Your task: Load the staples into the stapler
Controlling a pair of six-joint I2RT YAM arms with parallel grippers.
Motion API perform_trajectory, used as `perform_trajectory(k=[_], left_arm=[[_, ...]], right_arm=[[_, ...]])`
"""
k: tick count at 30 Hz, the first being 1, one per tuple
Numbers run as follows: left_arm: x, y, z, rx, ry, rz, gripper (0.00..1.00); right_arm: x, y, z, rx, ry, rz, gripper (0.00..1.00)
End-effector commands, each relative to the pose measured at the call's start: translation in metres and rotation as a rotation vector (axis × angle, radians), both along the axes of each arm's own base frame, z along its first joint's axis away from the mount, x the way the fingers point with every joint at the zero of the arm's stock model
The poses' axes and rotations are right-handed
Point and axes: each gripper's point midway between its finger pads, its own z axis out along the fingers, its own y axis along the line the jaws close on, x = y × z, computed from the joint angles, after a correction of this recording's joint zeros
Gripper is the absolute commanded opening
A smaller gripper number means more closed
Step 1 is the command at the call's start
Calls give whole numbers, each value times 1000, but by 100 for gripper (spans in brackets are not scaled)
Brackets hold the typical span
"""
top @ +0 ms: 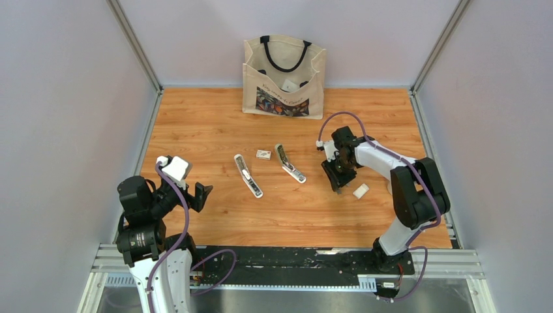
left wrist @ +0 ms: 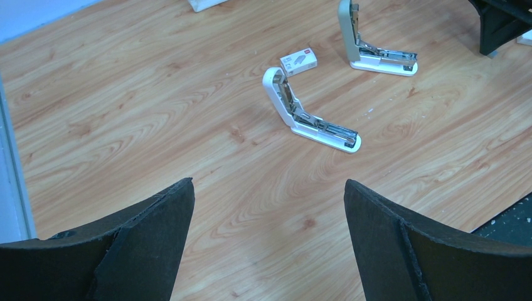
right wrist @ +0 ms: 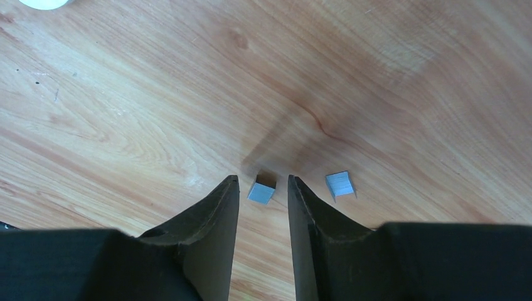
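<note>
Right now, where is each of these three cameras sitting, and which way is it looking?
Top external: high behind the bases, looking down on the table; left arm and right arm show.
Left wrist: on the left arm, looking across the wood at the nearer stapler and farther stapler; the open left gripper frames it.
Right wrist: facing down at the staples between the fingertips of the right gripper.
Shared: top and left wrist both show both staplers.

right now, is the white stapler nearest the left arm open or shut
Open: the white stapler has its top swung up, metal channel exposed.
</note>
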Motion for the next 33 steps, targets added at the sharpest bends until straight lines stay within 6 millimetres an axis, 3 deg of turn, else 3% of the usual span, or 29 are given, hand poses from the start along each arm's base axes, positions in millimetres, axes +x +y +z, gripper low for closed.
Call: perform_trajectory(k=[1,10,25,33], left_arm=[[3,1,4,4,-21,0,96],[3,2,3,4,-16,4,96],[4,2,3,5,-18,0,96],[5,2,3,4,-16,2,96]], right_arm=[[0,-1,0,-2,10,-22,37],[-4,-1,-10,-13,45,-28,33],[-4,0,-10,-10,50,-22,24],[-9,14,-2,37,40,34,22]])
